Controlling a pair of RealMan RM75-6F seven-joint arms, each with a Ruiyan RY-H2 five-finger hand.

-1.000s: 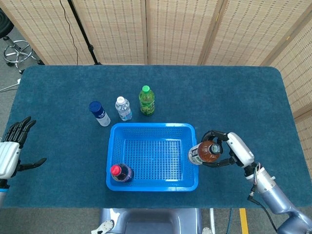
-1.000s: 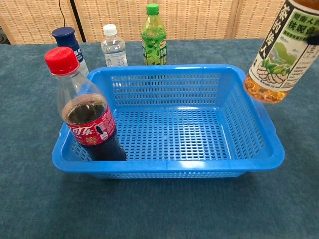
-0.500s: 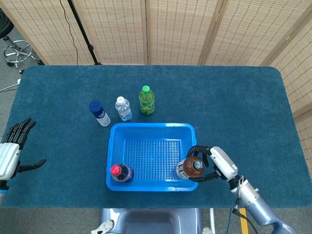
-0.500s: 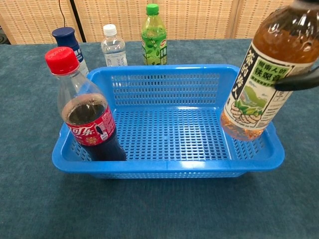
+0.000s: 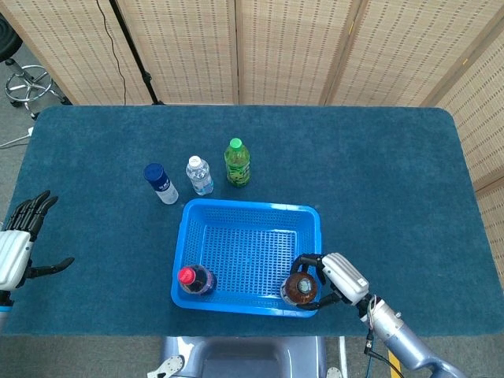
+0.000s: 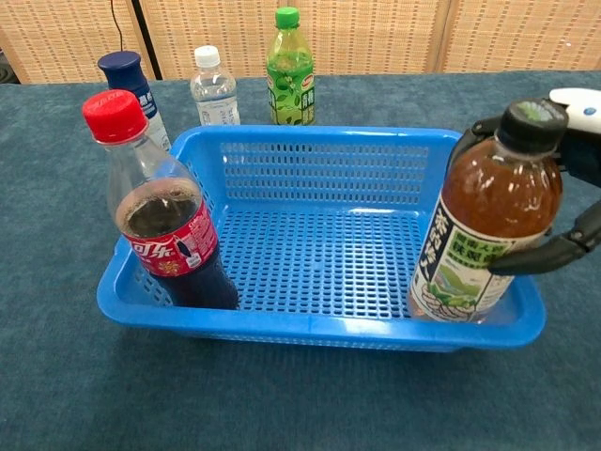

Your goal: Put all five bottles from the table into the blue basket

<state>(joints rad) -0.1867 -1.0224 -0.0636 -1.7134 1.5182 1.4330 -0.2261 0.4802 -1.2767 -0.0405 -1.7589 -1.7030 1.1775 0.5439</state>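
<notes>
The blue basket [image 5: 250,215] [image 6: 319,147] sits near the table's front edge. A cola bottle with a red cap [image 5: 194,278] [image 6: 160,209] stands in its front left corner. My right hand [image 5: 335,277] [image 6: 567,178] grips a brown tea bottle [image 5: 301,288] [image 6: 484,223], upright in the basket's front right corner. Behind the basket stand a blue-capped bottle [image 5: 161,183] [image 6: 130,87], a clear water bottle [image 5: 199,175] [image 6: 214,91] and a green bottle [image 5: 237,162] [image 6: 290,69]. My left hand [image 5: 19,242] hovers open at the table's left edge, far from everything.
Dark blue cloth covers the table [image 5: 378,173]. Folding screens [image 5: 276,47] stand behind it, and a stool [image 5: 27,83] is at the back left. The three standing bottles crowd the basket's far left rim.
My right hand carried the tea bottle from outside the basket's right rim leftward and down into its front right corner. The basket shifted slightly. The left hand stayed still.
</notes>
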